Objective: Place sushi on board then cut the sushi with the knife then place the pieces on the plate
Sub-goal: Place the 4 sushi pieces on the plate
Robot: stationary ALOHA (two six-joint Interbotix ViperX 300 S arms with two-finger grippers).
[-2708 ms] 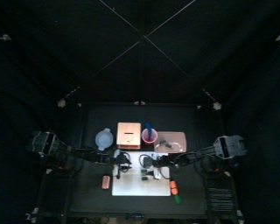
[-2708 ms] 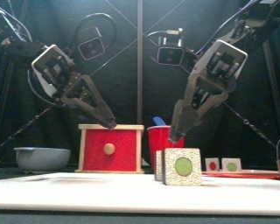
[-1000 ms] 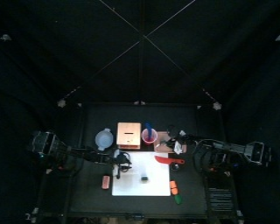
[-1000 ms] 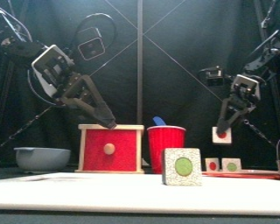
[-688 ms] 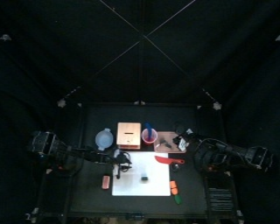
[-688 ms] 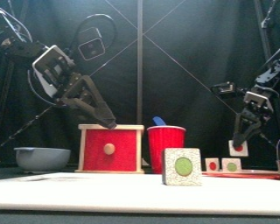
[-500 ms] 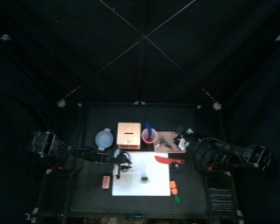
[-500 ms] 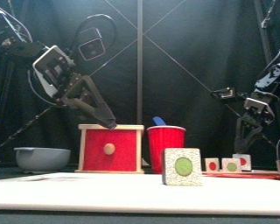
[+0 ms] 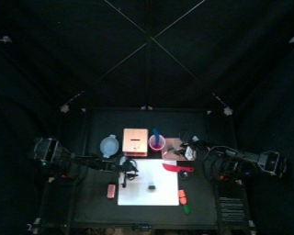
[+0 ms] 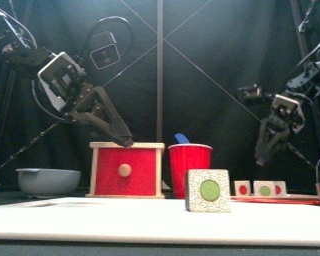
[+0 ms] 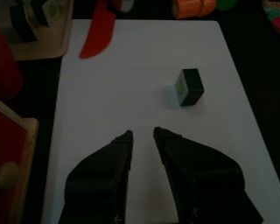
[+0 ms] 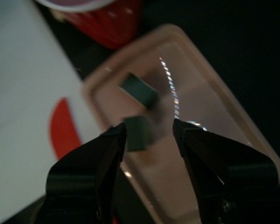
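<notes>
Right wrist view: filling the pink tray.
Your right gripper hangs open and empty over it, beside the board; next, grab the last piece on the board.

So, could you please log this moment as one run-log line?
right gripper open above pink tray | sushi pieces on tray | one piece on white board | left gripper open over board

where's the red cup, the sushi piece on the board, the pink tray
red cup (image 10: 190,168), front view, side wall
sushi piece (image 10: 208,190), front view, green centre
pink tray (image 12: 210,96), right wrist view, sushi pieces on it
</notes>
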